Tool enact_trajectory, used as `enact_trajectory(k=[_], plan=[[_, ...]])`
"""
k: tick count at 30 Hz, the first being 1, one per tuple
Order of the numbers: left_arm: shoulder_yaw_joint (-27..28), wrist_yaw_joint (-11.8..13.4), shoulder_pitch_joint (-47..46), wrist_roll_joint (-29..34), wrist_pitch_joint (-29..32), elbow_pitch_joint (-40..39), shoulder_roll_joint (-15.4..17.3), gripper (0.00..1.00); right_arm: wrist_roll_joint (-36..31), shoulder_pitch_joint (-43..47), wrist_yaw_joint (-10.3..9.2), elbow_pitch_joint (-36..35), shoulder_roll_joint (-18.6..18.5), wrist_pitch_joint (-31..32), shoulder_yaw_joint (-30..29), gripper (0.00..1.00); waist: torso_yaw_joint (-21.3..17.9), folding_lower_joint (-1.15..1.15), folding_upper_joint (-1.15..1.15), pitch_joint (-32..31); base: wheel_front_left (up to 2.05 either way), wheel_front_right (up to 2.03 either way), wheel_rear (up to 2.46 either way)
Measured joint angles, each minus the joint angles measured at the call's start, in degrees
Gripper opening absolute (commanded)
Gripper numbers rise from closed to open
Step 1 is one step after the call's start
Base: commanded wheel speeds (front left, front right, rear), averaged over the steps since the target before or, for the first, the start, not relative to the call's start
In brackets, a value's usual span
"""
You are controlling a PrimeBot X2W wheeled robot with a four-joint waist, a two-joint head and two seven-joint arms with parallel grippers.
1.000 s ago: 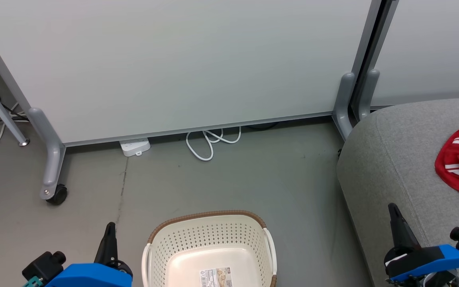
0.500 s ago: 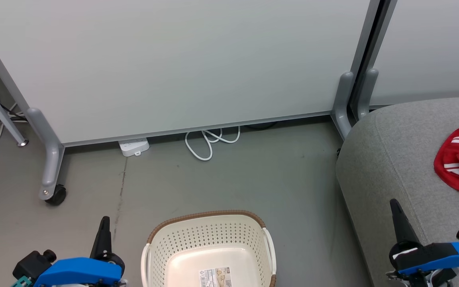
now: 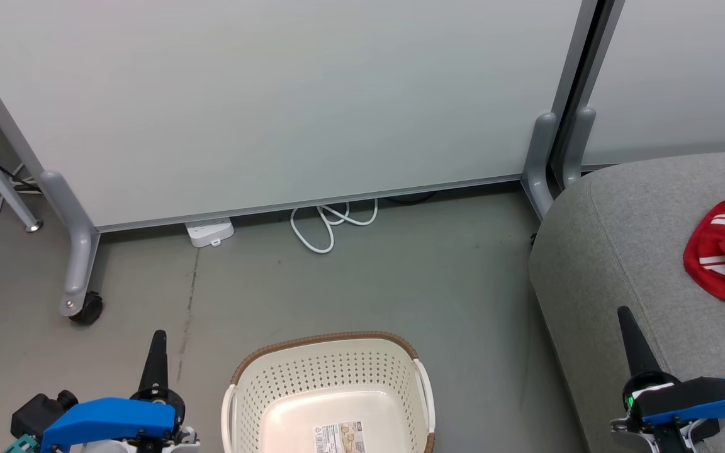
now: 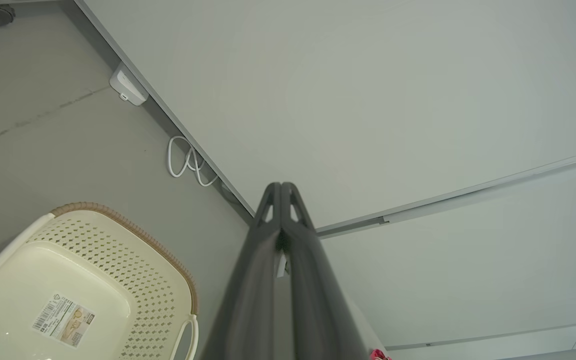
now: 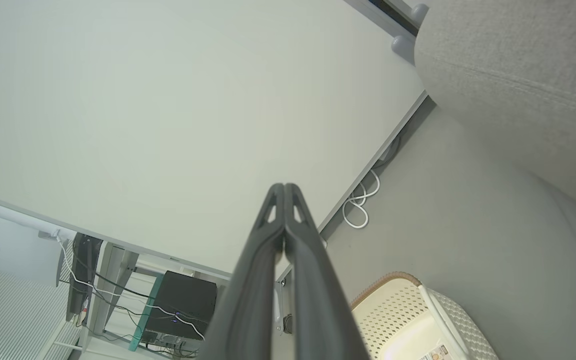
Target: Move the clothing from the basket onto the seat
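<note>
Near left, the left gripper (image 3: 158, 343) hangs pinched closed, empty. The basket (image 3: 328, 343) sits near centre, only a label (image 3: 340, 437) inside. Over the sofa (image 3: 614, 239), the right gripper (image 3: 625, 318) is closed, empty. Red clothing (image 3: 724, 245) lies on it, far right: soft and light, probably best pinched at a fold.

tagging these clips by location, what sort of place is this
Probably an office or lab rather than a home: wheeled partition panels, a power strip and loose white cable on a bare grey floor, plus a grey sofa.
</note>
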Motion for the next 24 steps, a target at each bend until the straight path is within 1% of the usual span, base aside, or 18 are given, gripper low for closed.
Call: enact_trajectory(k=[24], plan=[[2.42, 0.0, -1.13, -10.89, 3.27, -2.35, -0.46, 0.0, 13.72, -0.75, -0.01, -0.64, -0.01, 2.02, -0.19, 0.0, -0.36, 0.0, 0.0, 0.1, 0.0, 0.0, 0.0]])
